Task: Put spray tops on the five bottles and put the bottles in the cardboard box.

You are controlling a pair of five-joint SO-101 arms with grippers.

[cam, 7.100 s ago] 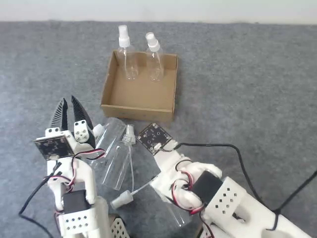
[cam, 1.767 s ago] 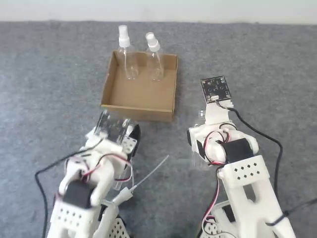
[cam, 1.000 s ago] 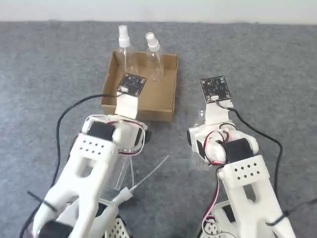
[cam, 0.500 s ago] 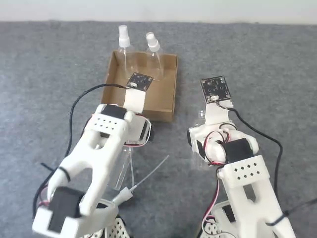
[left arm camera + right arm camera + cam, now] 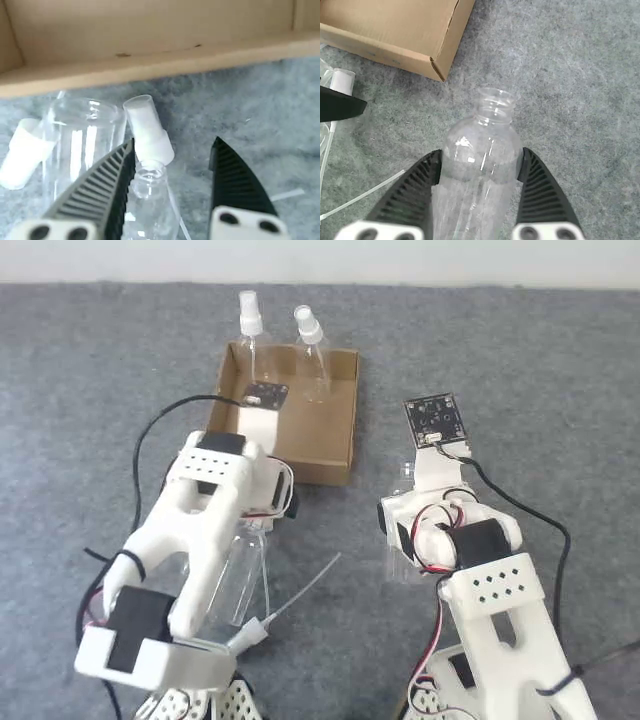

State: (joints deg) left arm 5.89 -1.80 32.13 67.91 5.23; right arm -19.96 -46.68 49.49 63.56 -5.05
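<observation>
My left gripper is open, low over the carpet just in front of the cardboard box. Between its fingers lie a white spray top and the open neck of a clear bottle. A second clear bottle lies beside them, with a white cap next to it. My right gripper is shut on a clear bottle with no top, to the right of the box corner. Two bottles with spray tops stand at the far end of the box.
A loose spray top with a long dip tube lies on the grey carpet between the arms. Another bottle lies under the left arm. Open carpet spreads to the right of the box.
The left arm has swung to the right, bringing its open gripper down over the lying bottles by the box front. The right arm has moved and its gripper has closed on its bottle.
</observation>
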